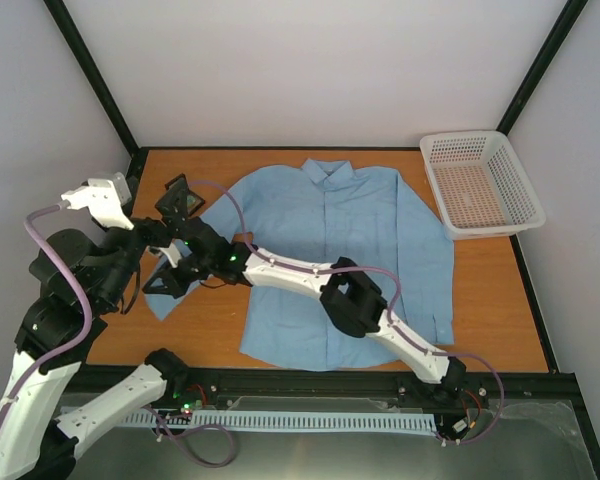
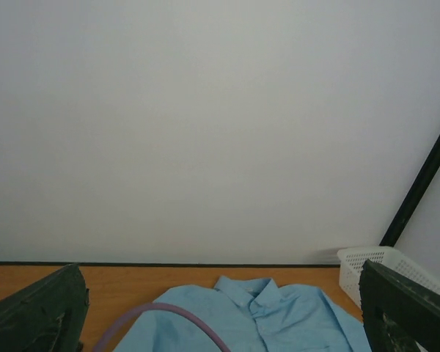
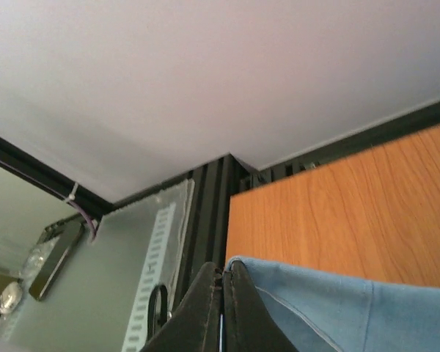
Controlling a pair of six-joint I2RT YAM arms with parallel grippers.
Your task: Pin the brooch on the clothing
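Note:
The light blue shirt [image 1: 330,250] lies flat on the table, collar at the back. It also shows in the left wrist view [image 2: 279,315]. My right gripper [image 1: 180,258] reaches across to the left sleeve end. In the right wrist view the gripper [image 3: 222,265] is shut, and the sleeve's edge [image 3: 337,308] meets its tip and is held off the table. My left gripper [image 1: 173,238] is raised beside it. Its fingers stand wide apart and empty [image 2: 220,268]. The brooch is in its small dark box on the table.
A white mesh basket [image 1: 480,185] stands at the back right corner and shows in the left wrist view [image 2: 359,260]. The right arm's purple cable [image 2: 169,315] arcs in front of the left gripper. The table's left edge and black frame [image 3: 213,198] lie close by.

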